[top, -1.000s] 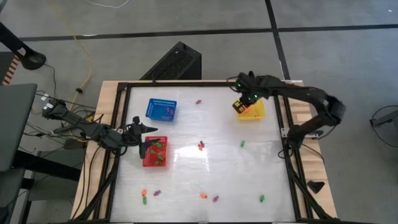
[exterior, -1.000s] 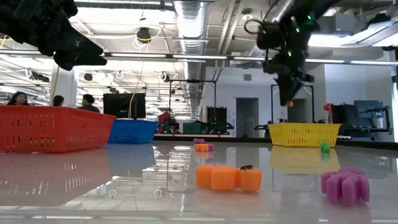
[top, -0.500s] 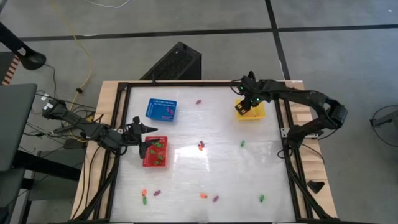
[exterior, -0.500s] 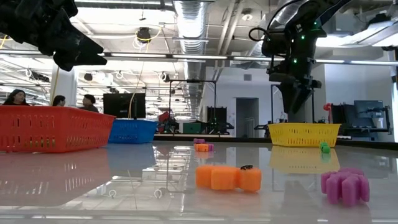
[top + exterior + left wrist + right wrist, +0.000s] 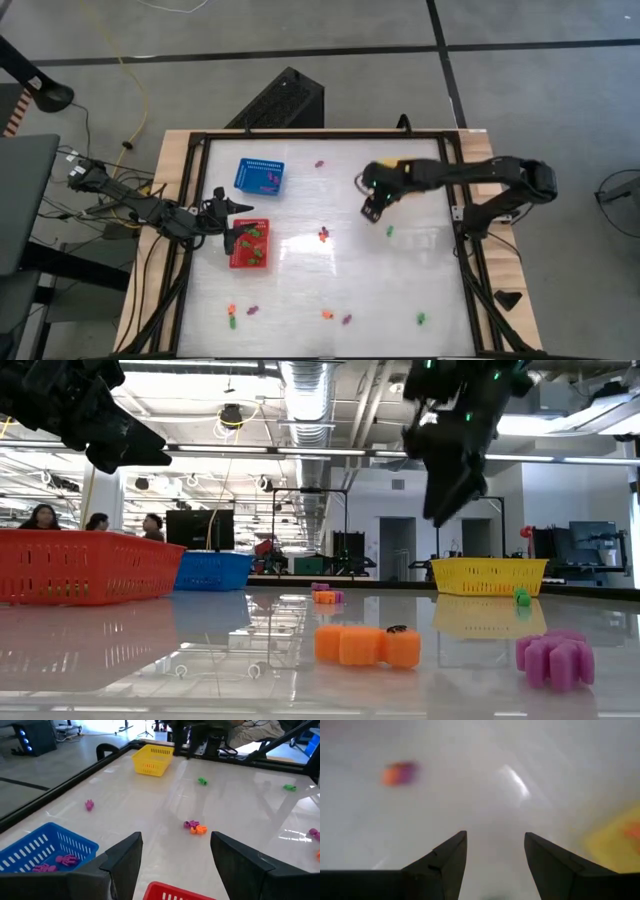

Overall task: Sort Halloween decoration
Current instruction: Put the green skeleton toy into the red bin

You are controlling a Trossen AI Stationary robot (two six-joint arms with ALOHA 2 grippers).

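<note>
Sorting table, contents — trinkets scattered loose on the white table [image 5: 300, 285]: an orange-and-purple pair [image 5: 323, 235] at the middle, a green piece [image 5: 390, 231] to its right, a purple one [image 5: 320, 164] near the far edge, more along the near edge. Right gripper [image 5: 372, 207] over bare table between the yellow basket [image 5: 152, 760] and the middle pair, fingers apart, nothing between them. Left gripper [image 5: 232, 222] above the red basket [image 5: 249, 244], fingers apart, empty. Blue basket [image 5: 260, 177] holds purple pieces.
</note>
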